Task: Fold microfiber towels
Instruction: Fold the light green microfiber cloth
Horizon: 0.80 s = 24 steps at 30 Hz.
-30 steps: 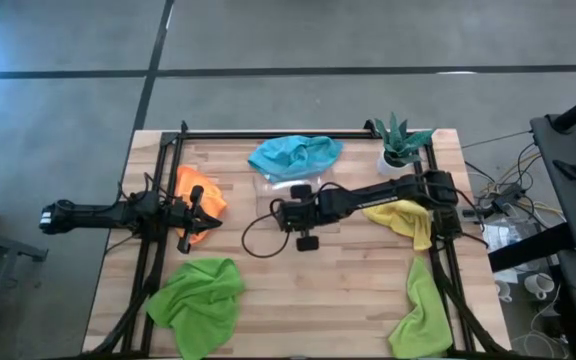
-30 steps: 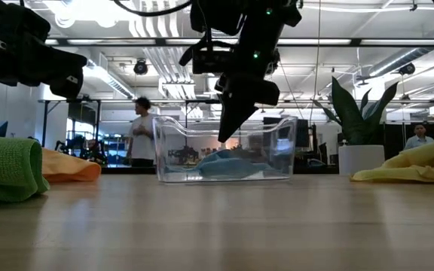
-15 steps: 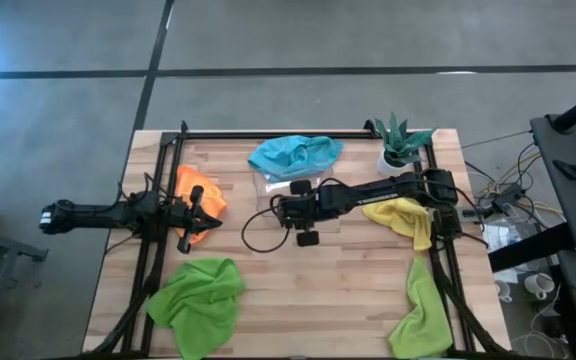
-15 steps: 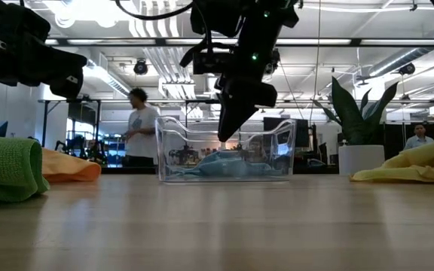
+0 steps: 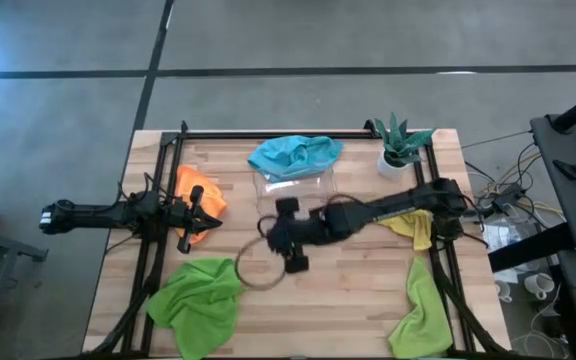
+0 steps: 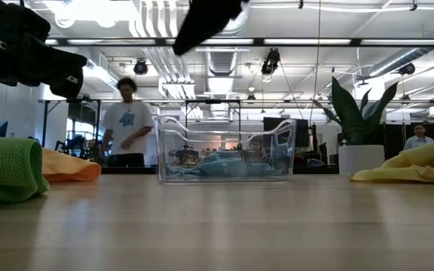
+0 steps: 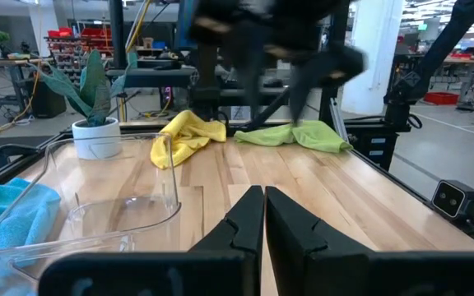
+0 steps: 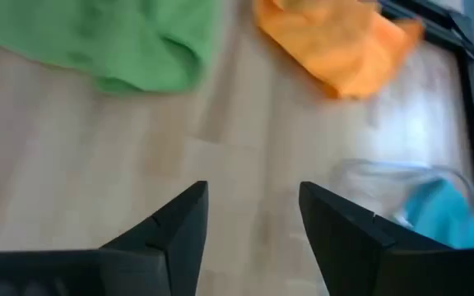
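Observation:
My right gripper [image 8: 253, 215] [image 5: 273, 238] hangs open above bare wood at mid-table, nothing between its fingers. It points toward the lime green towel [image 5: 203, 295] [image 8: 113, 41], crumpled at the near left. The orange towel [image 5: 206, 195] [image 8: 344, 45] lies bunched at the left, under my left gripper [image 7: 263, 205] [image 5: 206, 212], which is shut, raised and empty. A teal towel [image 5: 293, 155] [image 6: 217, 162] lies partly in the clear tray [image 5: 298, 188]. The yellow towel [image 5: 408, 220] and a second lime green towel [image 5: 418, 310] lie along the right side.
A potted plant [image 5: 400, 145] stands at the far right corner. Black frame rails [image 5: 153, 270] run along the left, right and far edges. Bare wood lies between the two green towels [image 5: 318, 310]. A person [image 6: 126, 124] moves in the room behind the table.
My right gripper has swung away from above the tray toward the table's near edge and a little left, toward the near-left green towel. In the low view it has left the tray's front. The person behind has walked left.

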{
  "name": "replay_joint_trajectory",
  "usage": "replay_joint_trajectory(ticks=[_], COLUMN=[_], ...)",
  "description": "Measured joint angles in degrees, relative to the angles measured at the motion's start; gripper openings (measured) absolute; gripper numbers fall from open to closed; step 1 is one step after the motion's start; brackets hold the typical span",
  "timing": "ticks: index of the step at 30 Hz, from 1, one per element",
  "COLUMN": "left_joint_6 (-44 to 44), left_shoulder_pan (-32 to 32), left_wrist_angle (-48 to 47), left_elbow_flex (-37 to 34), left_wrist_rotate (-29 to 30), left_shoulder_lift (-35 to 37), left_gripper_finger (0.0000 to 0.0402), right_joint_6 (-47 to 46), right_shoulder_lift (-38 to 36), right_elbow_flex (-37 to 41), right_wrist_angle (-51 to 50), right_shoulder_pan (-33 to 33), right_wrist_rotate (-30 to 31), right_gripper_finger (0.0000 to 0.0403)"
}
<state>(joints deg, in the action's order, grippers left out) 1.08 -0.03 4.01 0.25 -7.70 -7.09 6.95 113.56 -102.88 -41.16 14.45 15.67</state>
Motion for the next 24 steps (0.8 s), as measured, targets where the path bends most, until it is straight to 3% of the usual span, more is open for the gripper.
replay_joint_trajectory(ticks=[14,24], left_joint_6=[0.0,0.0], left_shoulder_pan=[0.0,0.0], left_wrist_angle=[0.0,0.0], left_elbow_flex=[0.0,0.0], left_wrist_rotate=[0.0,0.0], left_shoulder_lift=[0.0,0.0], left_gripper_finger=[0.0,0.0], right_joint_6=[-14.6,-15.0], right_shoulder_lift=[0.0,0.0], right_elbow_flex=[1.2,2.6], right_wrist_angle=[-6.3,-7.7], right_shoulder_pan=[14.9,19.9], right_wrist_rotate=[-0.1,2.3], right_gripper_finger=[0.0189,0.0189])
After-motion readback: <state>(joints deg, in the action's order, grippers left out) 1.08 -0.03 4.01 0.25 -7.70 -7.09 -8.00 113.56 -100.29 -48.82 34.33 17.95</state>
